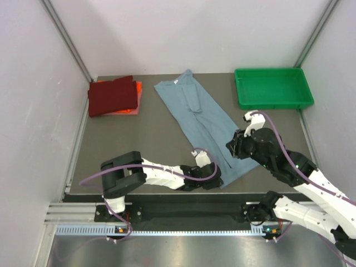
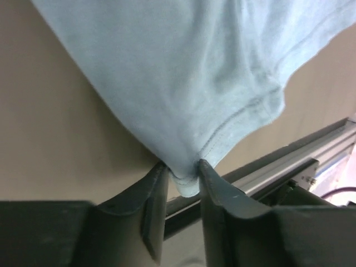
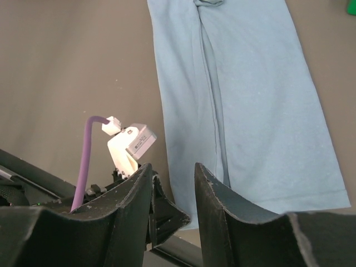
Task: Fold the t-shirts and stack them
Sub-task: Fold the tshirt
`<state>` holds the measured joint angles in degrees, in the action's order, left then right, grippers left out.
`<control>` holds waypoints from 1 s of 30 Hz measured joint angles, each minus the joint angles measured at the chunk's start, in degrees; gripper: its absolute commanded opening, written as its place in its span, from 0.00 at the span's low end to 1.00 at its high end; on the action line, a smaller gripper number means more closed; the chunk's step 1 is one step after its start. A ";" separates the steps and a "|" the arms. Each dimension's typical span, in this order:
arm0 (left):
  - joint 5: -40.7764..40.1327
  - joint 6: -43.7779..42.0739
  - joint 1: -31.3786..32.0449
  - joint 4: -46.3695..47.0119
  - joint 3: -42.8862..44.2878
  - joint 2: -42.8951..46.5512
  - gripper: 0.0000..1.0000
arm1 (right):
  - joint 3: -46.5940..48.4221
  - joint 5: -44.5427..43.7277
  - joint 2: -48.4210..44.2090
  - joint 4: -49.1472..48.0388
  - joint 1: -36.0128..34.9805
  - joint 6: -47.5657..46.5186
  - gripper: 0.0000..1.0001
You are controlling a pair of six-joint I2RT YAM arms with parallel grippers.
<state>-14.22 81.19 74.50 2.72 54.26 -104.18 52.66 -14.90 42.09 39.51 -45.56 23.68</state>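
The left fingers (image 2: 207, 173) are pinching the near hem corner of the grey-blue t-shirt (image 1: 197, 119), with a small fold of the stitched hem sitting between the two tips and the rest of the cloth spreading away from them toward the far side. The right fingers (image 3: 146, 177) are standing apart with nothing between them, hovering above the near right part of the same shirt, close to its right edge, and not touching the cloth. The shirt is lying as a long narrow strip, doubled lengthwise, and is running diagonally across the grey tabletop (image 1: 144, 139) from the far middle down to the near right, where its hem is reaching the left fingers. At the far left corner, well apart from the strip, the dark red t-shirt (image 1: 111, 95) is resting as a folded rectangle on top of the orange t-shirt (image 1: 137, 88), whose edge is peeking out on the right and near sides. A green tray (image 1: 272, 103) is sitting at the far right corner.
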 measured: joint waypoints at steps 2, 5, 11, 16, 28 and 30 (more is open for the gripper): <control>-0.24 -0.02 0.04 -0.31 0.02 -0.22 0.23 | -0.22 0.00 -0.22 0.11 0.00 0.00 0.37; -0.55 -0.04 0.11 -0.81 0.02 -0.22 0.13 | -0.52 0.00 -0.68 0.09 0.00 0.02 0.37; -0.90 0.72 0.59 -3.13 -0.31 0.59 0.00 | -0.52 0.52 -0.04 0.15 0.13 0.02 0.37; -1.38 2.21 1.14 -5.79 -4.76 5.55 0.00 | -0.76 1.86 1.97 -0.09 0.37 0.02 0.37; -4.79 6.43 3.23 -18.82 -17.35 30.10 0.00 | -2.95 5.16 8.90 -3.15 0.74 -0.39 0.37; -4.76 7.32 3.50 -21.49 -18.95 32.35 0.00 | -3.74 5.84 10.64 -3.91 0.76 -0.63 0.37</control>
<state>-18.98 88.51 78.00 -18.76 35.31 -71.83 48.93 -9.06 52.73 35.59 -44.80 23.05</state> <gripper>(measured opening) 0.021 0.370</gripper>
